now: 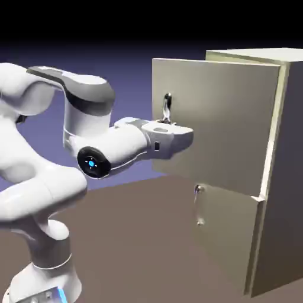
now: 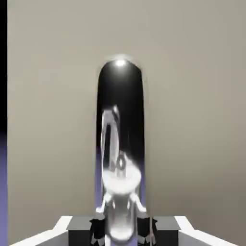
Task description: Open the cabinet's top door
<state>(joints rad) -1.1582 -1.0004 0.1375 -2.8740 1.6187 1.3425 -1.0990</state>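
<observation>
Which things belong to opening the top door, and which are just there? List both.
Job:
- cabinet
- top door, standing ajar
- its bar handle
- claw, closed on that handle

Just there:
- lower door
- lower handle

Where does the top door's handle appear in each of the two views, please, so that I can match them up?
Exterior view: the handle is above the picture's middle, near the door's left edge, partly hidden by the hand.
Hand view: it stands large and upright in the middle, running down between the jaws at the bottom edge.
Shared landmark: the beige top door behind the handle.
</observation>
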